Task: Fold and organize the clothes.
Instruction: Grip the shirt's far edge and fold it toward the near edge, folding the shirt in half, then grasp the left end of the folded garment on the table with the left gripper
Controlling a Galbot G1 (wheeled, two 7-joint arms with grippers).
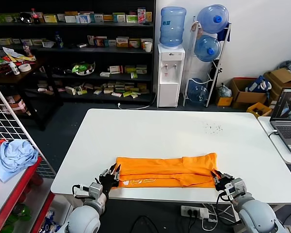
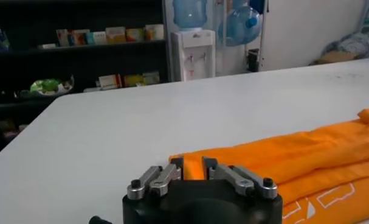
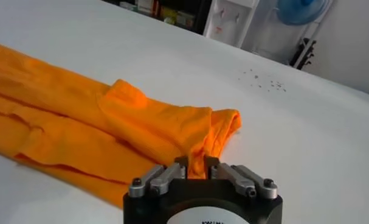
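— Where is the shirt?

— The orange T-shirt [image 1: 167, 170] lies in the lower middle of the head view, on the white table [image 1: 184, 131], folded into a long band running left to right near the table's front edge. Pale lettering shows on its lower layer, towards the left end.

— And your left gripper?

— My left gripper [image 1: 115, 173] sits at the lower left of the head view, at the band's left end. In the left wrist view my fingers [image 2: 209, 165] are opening with orange cloth between them, so I am letting go of the shirt [image 2: 306, 158] at that corner.

— The right one?

— My right gripper [image 1: 215, 175] is at the lower right of the head view, at the shirt's right end. In the right wrist view the fingers [image 3: 211, 164] are opening around a narrow fold of the fabric [image 3: 111, 131]; how much of the cloth is between them I can't quite tell, as the gripper body hides it.

— Anything else around?

— A light blue cloth bundle [image 1: 13, 156] rests on a red shelf at the left edge, and a laptop [image 1: 287, 119] stands on a second table at the right edge, both well apart from the shirt.
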